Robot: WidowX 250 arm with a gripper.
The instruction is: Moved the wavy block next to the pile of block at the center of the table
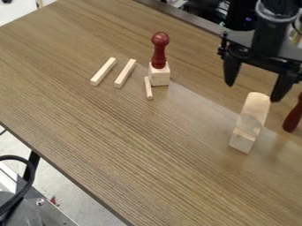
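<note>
With the view read as a clock face, a black cable [24, 161] is seen at eight o'clock, beyond the edge of the wooden table [147, 154], and a metal surface [44, 212] is found between seven and eight. On the table, a pale wooden stick [103, 72] is laid between ten and eleven o'clock, its far end angled towards one. At eleven, a second stick [125, 73] is set just beside it, nearly parallel. A short thin rod [149, 88] is placed just short of twelve, close to the center, next to a wooden cube [159, 75]; whether the two are touching cannot be told. The cube is found at twelve, and by it a dark red knobbed peg [159, 53] is held upright. The wavy block [247, 123] is seen at three o'clock, well apart from the cube, with its rounded end pointed towards one. Above that end, at two o'clock, the black gripper [253, 92] is hung with its fingers spread wide, and nothing is pinched between them. At three, by the very edge, another dark red piece [292, 119] is partly seen, near the wavy block.
</note>
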